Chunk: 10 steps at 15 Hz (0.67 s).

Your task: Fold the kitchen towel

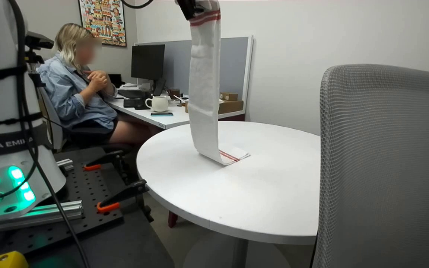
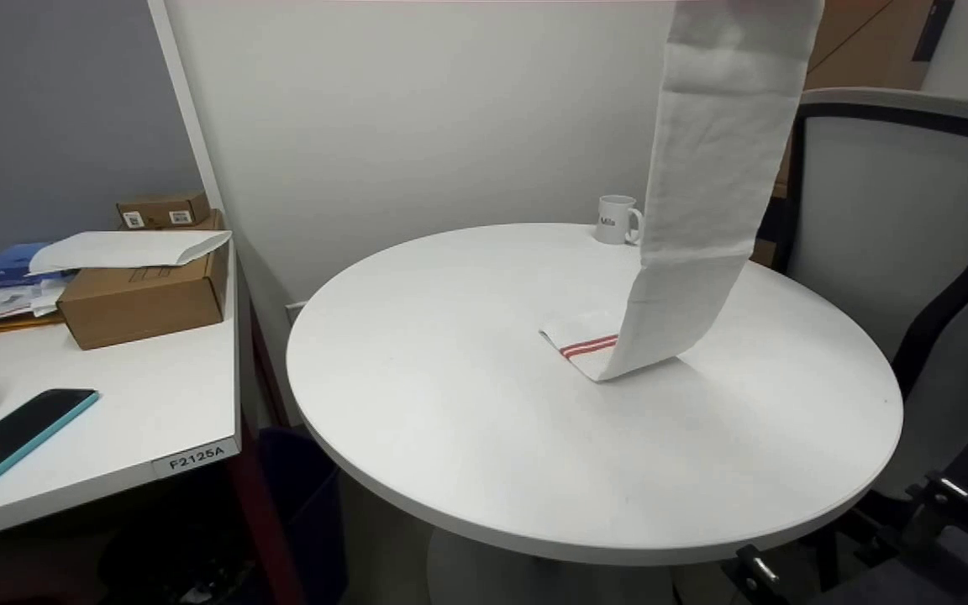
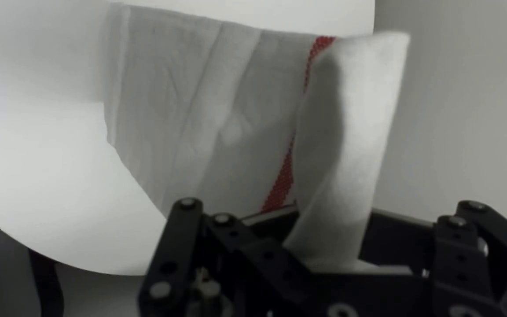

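The kitchen towel point(image 1: 204, 82) is a white cloth with red stripes near its ends. It hangs nearly straight down as a long strip, and its lower end lies on the round white table point(image 1: 266, 197), bent to one side with the red stripes showing. The towel also hangs in an exterior view point(image 2: 723, 143), where its top is cut off. My gripper point(image 1: 195, 9) is at the top edge of an exterior view, high above the table, shut on the towel's upper end. In the wrist view, a towel flap point(image 3: 359, 110) rises between the fingers point(image 3: 332, 215); the exact grip line is hidden.
A white mug point(image 2: 616, 220) stands at the table's far edge. A grey mesh chair point(image 1: 385, 156) is close to the table. A desk with a cardboard box point(image 2: 148, 294) and a phone point(image 2: 22, 437) stands beside it. A person point(image 1: 78, 85) sits at the desk.
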Motion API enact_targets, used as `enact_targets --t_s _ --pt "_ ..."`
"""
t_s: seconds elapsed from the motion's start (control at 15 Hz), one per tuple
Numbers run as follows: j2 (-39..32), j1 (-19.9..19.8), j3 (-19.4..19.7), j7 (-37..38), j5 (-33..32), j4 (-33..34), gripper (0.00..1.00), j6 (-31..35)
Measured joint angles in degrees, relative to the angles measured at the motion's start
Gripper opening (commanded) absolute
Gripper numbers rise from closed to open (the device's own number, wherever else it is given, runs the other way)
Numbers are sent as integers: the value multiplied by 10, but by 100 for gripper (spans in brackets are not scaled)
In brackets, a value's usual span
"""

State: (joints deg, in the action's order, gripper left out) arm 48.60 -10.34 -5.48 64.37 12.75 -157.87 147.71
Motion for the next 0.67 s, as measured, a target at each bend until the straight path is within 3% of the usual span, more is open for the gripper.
enact_targets --t_s 0.4,0.67 --pt "-132 -10 22 -20 0 9 0 43" --pt "-260 -9 22 -31 -2 69 0 85"
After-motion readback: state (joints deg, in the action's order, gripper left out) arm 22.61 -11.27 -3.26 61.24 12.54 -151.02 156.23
